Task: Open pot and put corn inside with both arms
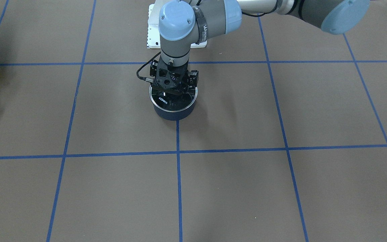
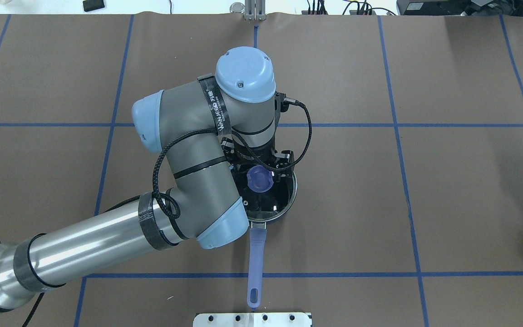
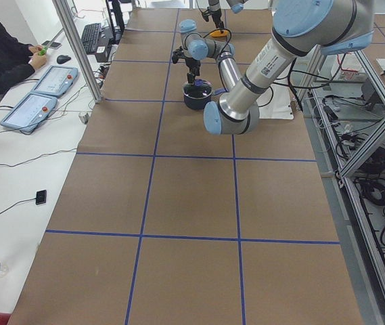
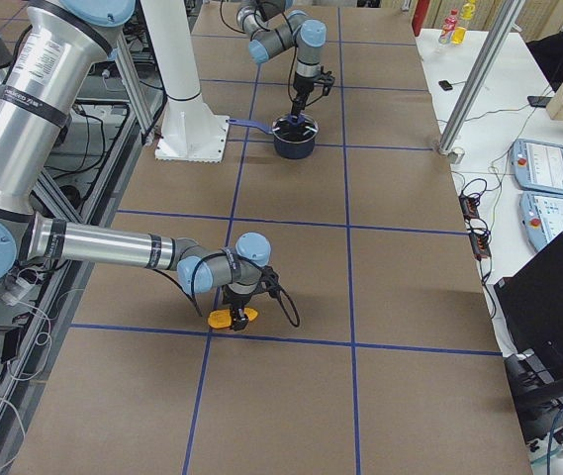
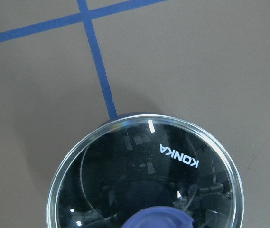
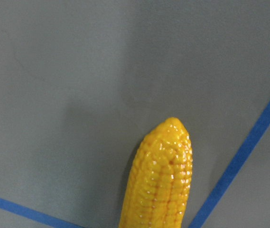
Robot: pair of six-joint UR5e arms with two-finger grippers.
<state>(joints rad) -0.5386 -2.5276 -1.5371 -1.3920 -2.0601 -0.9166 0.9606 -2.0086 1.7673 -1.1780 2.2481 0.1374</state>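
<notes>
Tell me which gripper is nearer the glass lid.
Left. The left gripper sits right over the lid, at its knob; the right gripper is far off, at the corn.

Left arm [image 2: 198,150]: matte grey segs w/ light-blue rounded joint caps [image 2: 245,74]; the cap at upper centre of the overhead view shows 2 small screws. At lower left, the forearm tube [image 2: 84,247] is polished silver w/ black bands. A thick black braided cable [image 2: 155,175] runs along it, pinned by black straps [image 2: 214,106], one w/ white lettering. Left claw [image 2: 261,172] is black & boxy; a thin black lead [image 2: 309,131] arcs to a plug on its side. Right arm [image 4: 113,247]: same grey, silver & blue build, w/ a black wrist cable [image 4: 287,305].
</notes>
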